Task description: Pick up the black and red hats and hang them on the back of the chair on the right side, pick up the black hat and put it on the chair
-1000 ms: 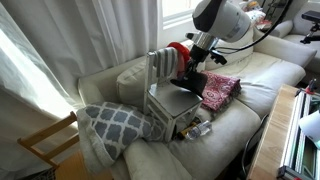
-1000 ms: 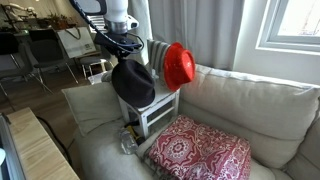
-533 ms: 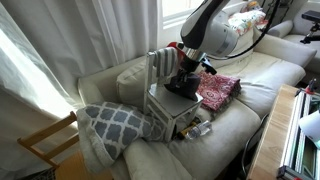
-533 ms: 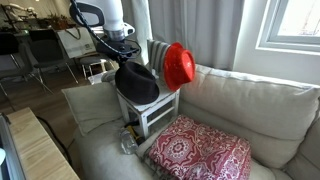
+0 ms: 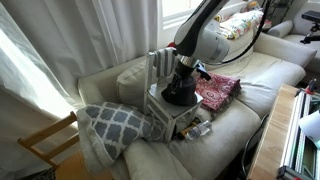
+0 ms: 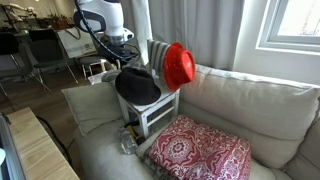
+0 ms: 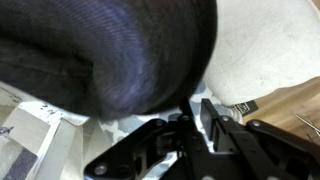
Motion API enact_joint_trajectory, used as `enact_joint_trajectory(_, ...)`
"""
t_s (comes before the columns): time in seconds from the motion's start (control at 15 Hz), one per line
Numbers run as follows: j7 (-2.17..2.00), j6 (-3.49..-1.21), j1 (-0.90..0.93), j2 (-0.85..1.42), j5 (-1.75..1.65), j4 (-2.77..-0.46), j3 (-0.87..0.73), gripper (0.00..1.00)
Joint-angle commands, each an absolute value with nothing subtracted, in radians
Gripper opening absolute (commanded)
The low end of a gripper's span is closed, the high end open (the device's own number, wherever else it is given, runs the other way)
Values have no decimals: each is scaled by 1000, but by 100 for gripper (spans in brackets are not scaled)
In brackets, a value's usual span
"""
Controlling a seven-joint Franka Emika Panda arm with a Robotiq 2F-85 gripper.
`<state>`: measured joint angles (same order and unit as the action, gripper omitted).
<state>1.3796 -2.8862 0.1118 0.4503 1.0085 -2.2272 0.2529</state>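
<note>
Resting on the chair (image 6: pixel 156 113) — black hat (image 6: pixel 138 88), hand (image 6: pixel 127 66) above it

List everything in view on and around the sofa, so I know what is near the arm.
Plain all-black round hat: one, black, at the chair seat, under the gripper.
Hard plain red hat: one, bright red, hanging on the chair back.
Small slat-back chair: one, pale grey-white, standing on the sofa.
Patterned cloth: one, pink-red, on the sofa cushion beside the chair.
Lattice-patterned pillow: one, grey and white, at the sofa's end.
Sofa: one, cream.
Bare wooden chair: one, light wood, beside the sofa.
Robot arm: one, white and black, reaching down.
Gripper: one, black, at the hat's top; jaws slightly open.
</note>
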Motion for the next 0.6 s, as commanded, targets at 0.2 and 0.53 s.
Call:
enact_joint_trajectory(0.2,1400,-2879,113,484,1001,-2191,258,73)
enact_joint_trajectory(0.53,1322,-2748,117,399,891,-2229,198,100)
